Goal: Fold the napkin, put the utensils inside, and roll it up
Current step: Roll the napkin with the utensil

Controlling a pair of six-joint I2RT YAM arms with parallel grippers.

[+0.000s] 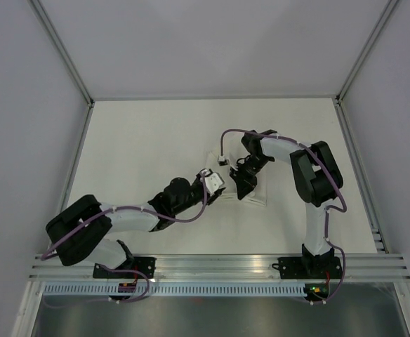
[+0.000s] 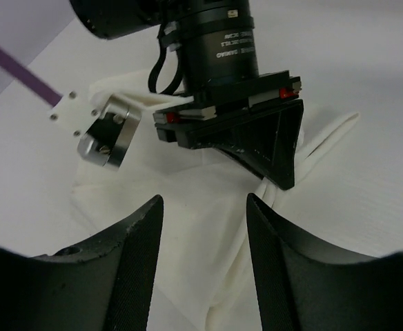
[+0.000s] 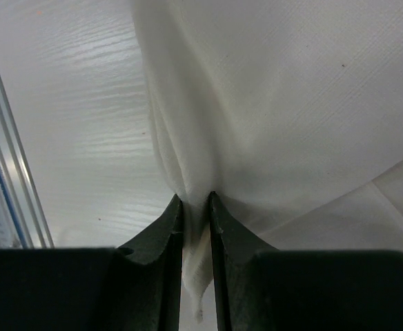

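Observation:
The white napkin (image 1: 258, 197) lies bunched and partly folded on the white table, mostly under the two grippers. My right gripper (image 3: 196, 200) is shut on a gathered fold of the napkin (image 3: 291, 103), with a frayed tip of cloth hanging between its fingers. In the left wrist view the right gripper (image 2: 281, 181) comes down from above and pinches a ridge of the napkin (image 2: 188, 186). My left gripper (image 2: 205, 201) stands open well above the cloth, close beside the right one, with nothing between its fingers. In the top view the left gripper (image 1: 225, 188) and the right gripper (image 1: 241, 187) nearly meet. The utensils are out of view.
An aluminium rail (image 1: 219, 265) runs along the near edge of the table and shows at the left as the rail (image 3: 8, 172). Grey enclosure walls (image 1: 22, 105) close in the sides and the back. A purple cable (image 2: 15, 69) runs along each arm.

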